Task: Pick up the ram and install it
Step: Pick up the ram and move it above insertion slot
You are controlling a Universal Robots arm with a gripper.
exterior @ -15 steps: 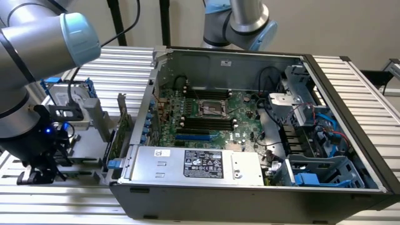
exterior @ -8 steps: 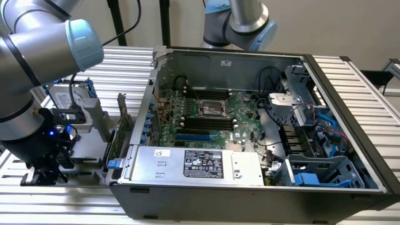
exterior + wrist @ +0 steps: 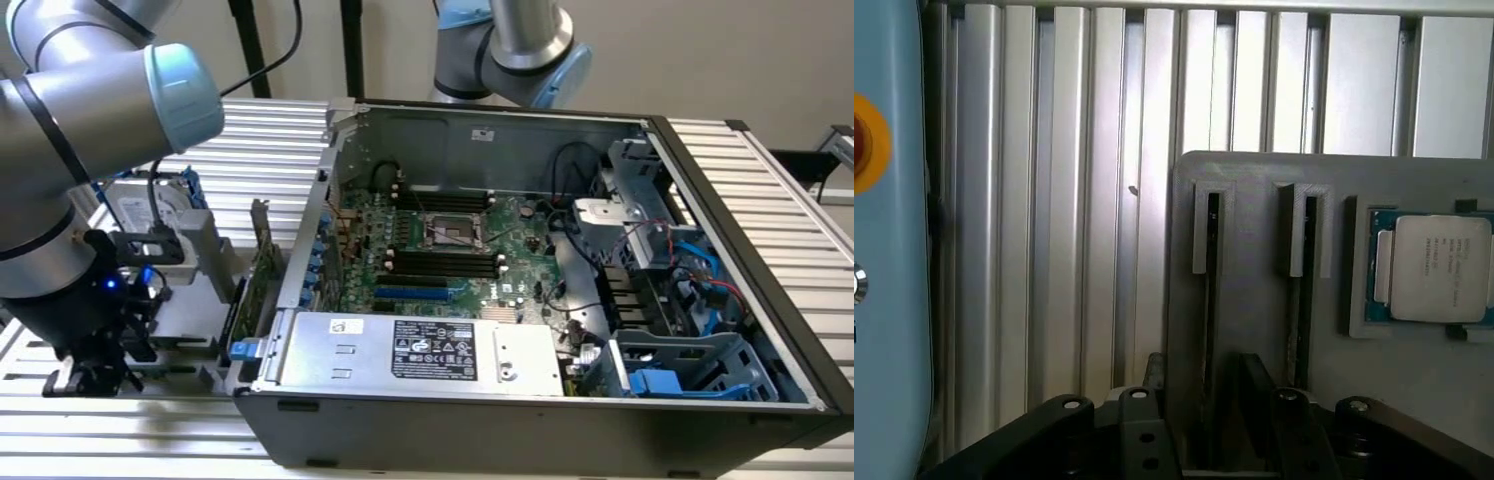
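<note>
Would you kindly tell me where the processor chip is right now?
In the wrist view, the processor chip lies flat in a recess of the gray holder, next to the holder's two narrow slots, on the ribbed metal table.
</note>
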